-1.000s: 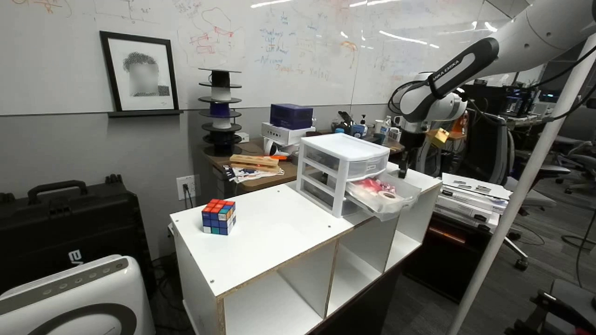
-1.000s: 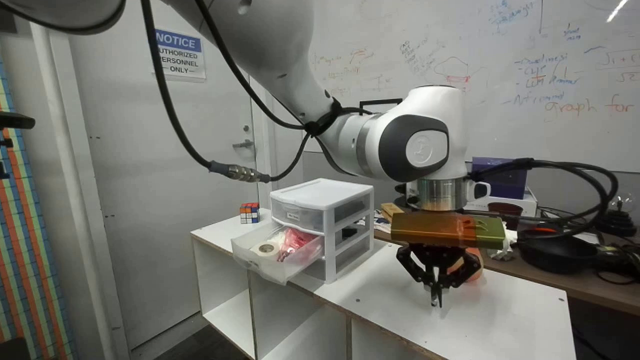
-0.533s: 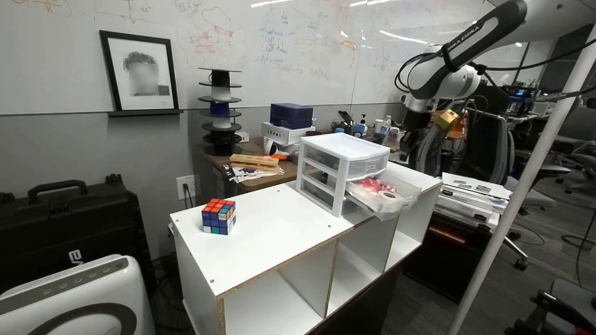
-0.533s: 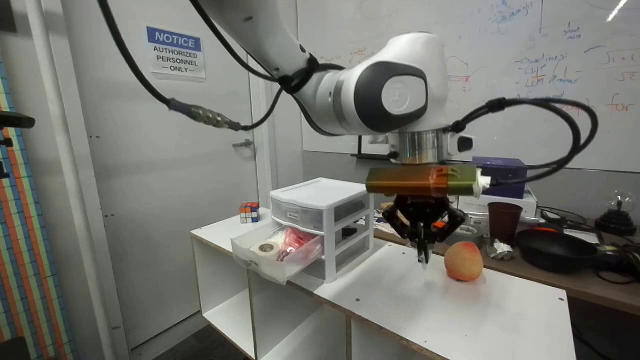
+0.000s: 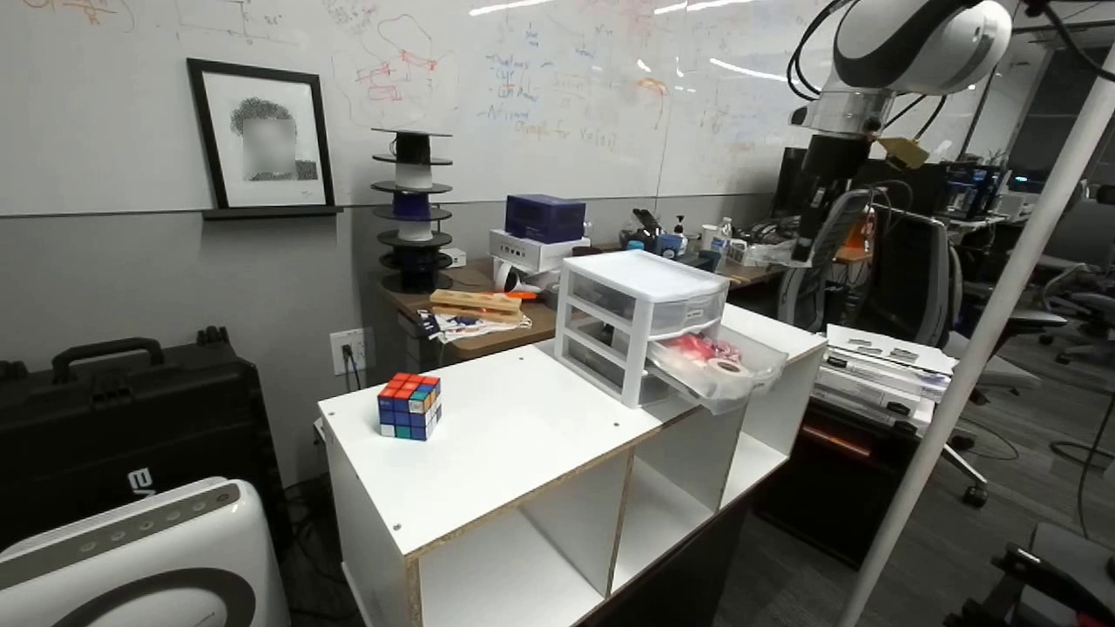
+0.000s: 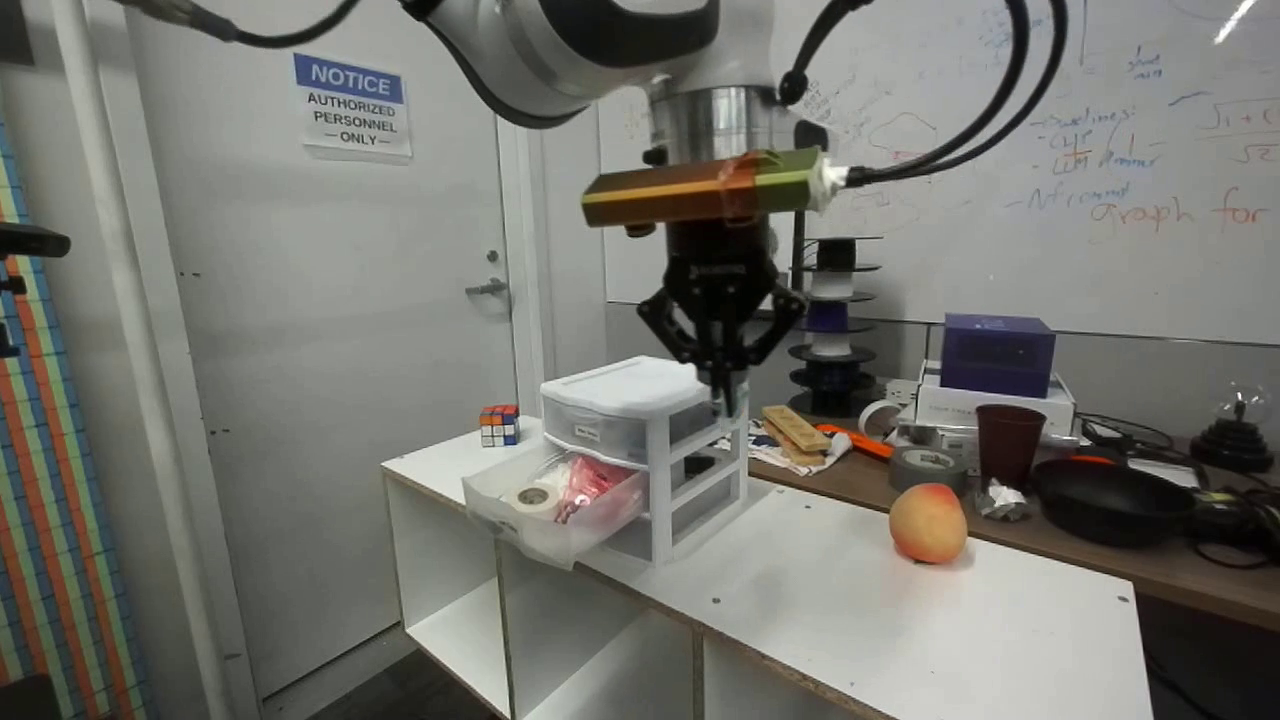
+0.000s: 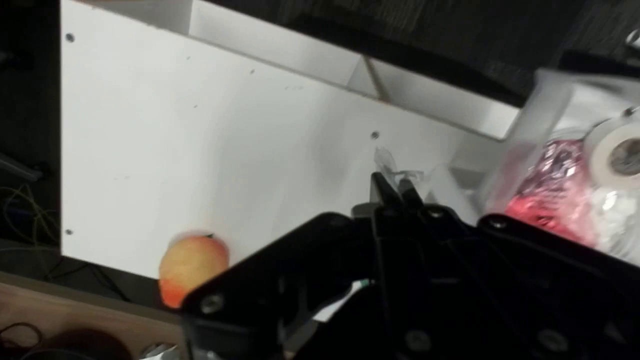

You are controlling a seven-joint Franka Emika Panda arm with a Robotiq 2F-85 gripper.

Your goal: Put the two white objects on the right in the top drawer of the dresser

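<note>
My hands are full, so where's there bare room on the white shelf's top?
Free: the white shelf between the dresser and the fruit, and between the dresser and the puzzle cube. Crowded: the open drawer, and the desk behind, by the pan and cup.

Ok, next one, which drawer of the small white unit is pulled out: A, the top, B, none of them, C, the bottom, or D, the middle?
D, since in both exterior views the middle drawer juts out of the white unit, under the closed top drawer and above the bottom drawer.
</note>
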